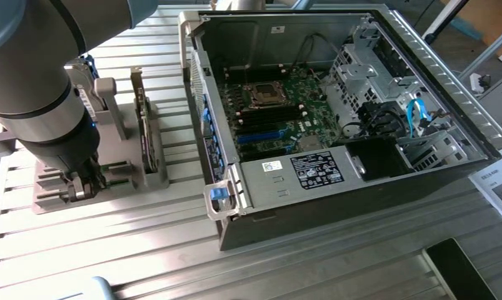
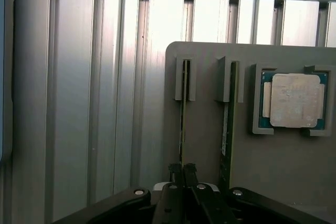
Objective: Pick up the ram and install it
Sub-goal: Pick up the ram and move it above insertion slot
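Pinching the ram [image 2: 182,119] in the gripper [image 2: 182,169], with the two black fingertips [image 2: 175,171] pressing almost together against the opposite faces of the thin green stick. Gripping it near the middle, on edge, with the far end sitting straight ahead of the gripper between the two raised posts of a narrow slot in the gray holder [image 2: 273,177]. Not showing clearly whether lifting it off the holder or only clamping it in place. Leaving alone the second green stick [image 2: 227,124], standing on edge in a parallel slot just beside the gripper, close to one finger yet apart from it. Sharing the holder with a square processor chip [image 2: 294,99], lying flat in a framed pocket farther out on the same side as the second stick, ahead of the gripper and well clear of the fingers. Pointing straight down at the holder in the exterior view, with the grey arm [image 1: 34,94] rising directly above the gripper. Working beside a taller card with a metal bracket [image 1: 142,119], standing upright in the holder near the gripper, toward the exterior view's right. Resting everything on a ribbed metal table [image 1: 125,244]. Facing, well apart from the gripper and farther toward the exterior view's right, an open computer case [image 1: 359,200] lying on its side, with the green motherboard [image 1: 276,134] facing up inside.
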Controlling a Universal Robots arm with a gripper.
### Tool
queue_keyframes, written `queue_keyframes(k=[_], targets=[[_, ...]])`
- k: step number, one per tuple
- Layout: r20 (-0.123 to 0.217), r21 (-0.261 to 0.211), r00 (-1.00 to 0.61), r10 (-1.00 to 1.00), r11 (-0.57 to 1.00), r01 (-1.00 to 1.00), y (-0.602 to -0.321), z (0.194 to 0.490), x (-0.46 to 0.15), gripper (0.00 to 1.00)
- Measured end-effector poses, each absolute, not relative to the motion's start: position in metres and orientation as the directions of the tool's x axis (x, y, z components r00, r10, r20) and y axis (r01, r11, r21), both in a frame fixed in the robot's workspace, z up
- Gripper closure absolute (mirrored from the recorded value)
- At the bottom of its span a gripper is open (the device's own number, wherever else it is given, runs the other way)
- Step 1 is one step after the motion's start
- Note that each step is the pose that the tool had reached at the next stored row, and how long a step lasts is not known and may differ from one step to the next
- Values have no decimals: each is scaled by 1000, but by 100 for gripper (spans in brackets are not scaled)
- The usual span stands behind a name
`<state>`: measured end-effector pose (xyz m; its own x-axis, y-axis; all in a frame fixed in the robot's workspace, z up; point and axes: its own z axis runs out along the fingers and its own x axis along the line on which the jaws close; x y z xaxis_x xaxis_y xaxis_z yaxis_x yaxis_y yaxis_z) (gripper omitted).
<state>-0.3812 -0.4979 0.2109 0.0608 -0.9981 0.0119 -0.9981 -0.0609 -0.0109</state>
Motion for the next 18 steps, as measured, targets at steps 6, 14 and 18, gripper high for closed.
queue_keyframes(k=[6,14,18], targets=[[12,-11,61,-998,-61,-998,-498,211,-381,88],[12,-11,61,-998,-61,-998,-498,214,-381,88],[12,-11,61,-998,-61,-998,-498,217,-381,88]])
